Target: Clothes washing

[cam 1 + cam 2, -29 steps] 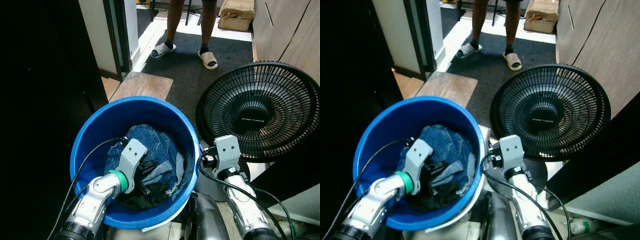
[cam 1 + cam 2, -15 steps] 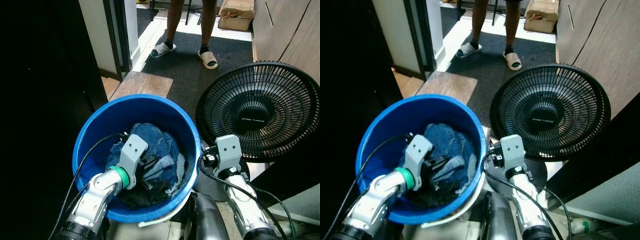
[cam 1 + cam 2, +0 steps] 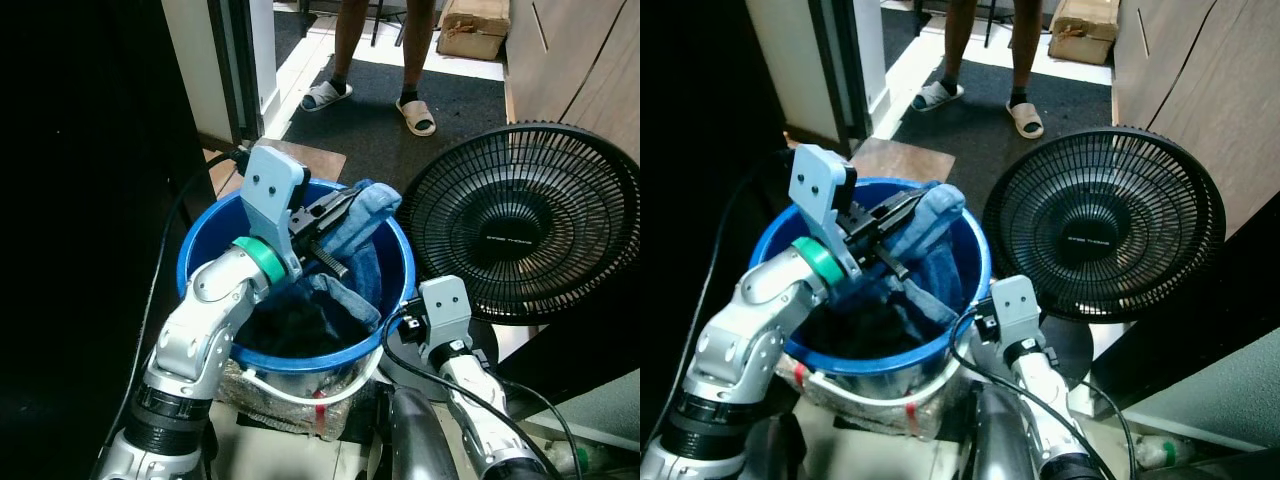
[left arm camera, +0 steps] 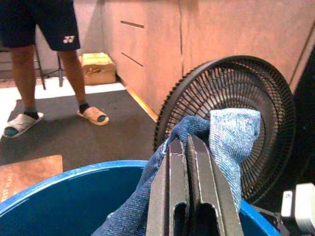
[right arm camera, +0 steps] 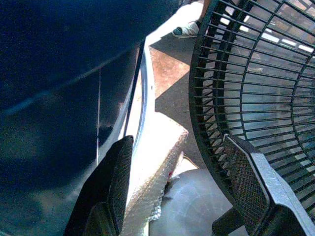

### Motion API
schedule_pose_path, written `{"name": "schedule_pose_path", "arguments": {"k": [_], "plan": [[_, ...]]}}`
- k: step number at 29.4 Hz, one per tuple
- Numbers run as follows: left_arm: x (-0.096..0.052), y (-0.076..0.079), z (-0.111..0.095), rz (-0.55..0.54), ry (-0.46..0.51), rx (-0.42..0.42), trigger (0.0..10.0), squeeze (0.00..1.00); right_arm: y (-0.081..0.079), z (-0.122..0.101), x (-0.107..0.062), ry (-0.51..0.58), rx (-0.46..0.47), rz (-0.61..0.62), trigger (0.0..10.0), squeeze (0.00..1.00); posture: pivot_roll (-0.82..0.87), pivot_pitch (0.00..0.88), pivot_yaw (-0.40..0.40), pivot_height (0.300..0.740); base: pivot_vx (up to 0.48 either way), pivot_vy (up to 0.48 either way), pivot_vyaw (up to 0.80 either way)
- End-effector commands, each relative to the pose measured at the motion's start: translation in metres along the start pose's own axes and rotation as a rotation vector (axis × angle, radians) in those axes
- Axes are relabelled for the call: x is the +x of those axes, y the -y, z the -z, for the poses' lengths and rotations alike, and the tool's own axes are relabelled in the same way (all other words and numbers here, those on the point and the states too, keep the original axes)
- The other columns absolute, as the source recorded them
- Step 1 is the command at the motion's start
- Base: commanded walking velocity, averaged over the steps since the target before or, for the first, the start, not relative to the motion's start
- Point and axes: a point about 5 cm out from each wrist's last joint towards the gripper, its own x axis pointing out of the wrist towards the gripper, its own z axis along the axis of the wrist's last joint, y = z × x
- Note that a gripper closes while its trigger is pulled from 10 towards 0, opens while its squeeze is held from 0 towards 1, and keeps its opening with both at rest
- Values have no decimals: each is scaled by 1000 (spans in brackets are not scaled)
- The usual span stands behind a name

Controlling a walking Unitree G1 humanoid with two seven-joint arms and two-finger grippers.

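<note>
The left gripper was clamped on blue jeans, holding a fold of denim above the far rim of the blue bucket, with the rest of the cloth trailing down inside. In the left wrist view its fingers were pressed together against the denim. The right gripper hung low between the bucket and a black fan to the right, its fingers spread and holding nothing. A person in sandals stood on the dark mat beyond.
</note>
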Motion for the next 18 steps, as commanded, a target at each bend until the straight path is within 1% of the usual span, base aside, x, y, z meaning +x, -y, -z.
{"name": "schedule_pose_path", "arguments": {"k": [1, 3, 4, 5, 7, 10, 11, 14, 16, 17, 18], "plan": [[4, 4, -16, 24, 64, 12, 10000, 0, -5, 6, -2, -27, 1, -14, 10000, 0, 43, 151, 23, 492, 0, 0, 0], [8, -3, -27, -53, 92, 52, 10000, 0, -5, 3, -1, -14, 10, -6, 10000, 0, 46, 142, 27, 492, 0, 0, 0], [8, -3, -27, -53, 92, 52, 10000, 0, -5, 3, -1, -14, 10, -6, 10000, 0, 46, 142, 27, 492, 0, 0, 0], [8, -8, -28, -94, 76, 61, 10000, 0, -4, -1, 0, -1, 21, 17, 10000, 0, 48, 139, 28, 492, 0, 0, 0], [3, -15, -23, -153, 35, 76, 10000, 0, -2, -9, 2, 37, 65, 55, 10000, 0, 48, 133, 31, 492, 0, 0, 0], [-1, -18, -19, -182, 10, 80, 10000, 0, 0, -13, 3, 52, 84, 70, 10000, 0, 46, 128, 33, 492, 0, 0, 0], [-6, -24, -14, -221, -17, 81, 10000, 0, 4, -16, 3, 75, 109, 83, 10000, 0, 46, 126, 34, 497, 0, 0, 0], [-6, -24, -14, -221, -17, 81, 10000, 0, 4, -16, 3, 75, 109, 83, 10000, 0, 46, 126, 34, 497, 0, 0, 0], [-14, -35, -7, -292, -53, 85, 10000, 0, 14, -16, 5, 61, 130, 140, 10000, 0, 52, 115, 33, 507, 0, 0, 0], [-14, -35, -7, -292, -53, 85, 10000, 0, 14, -16, 5, 61, 130, 140, 10000, 0, 52, 115, 33, 507, 0, 0, 0], [-16, -38, -5, -314, -63, 87, 10000, 0, 17, -15, 5, 54, 131, 155, 10000, 0, 55, 111, 32, 512, 0, 0, 0]]}}
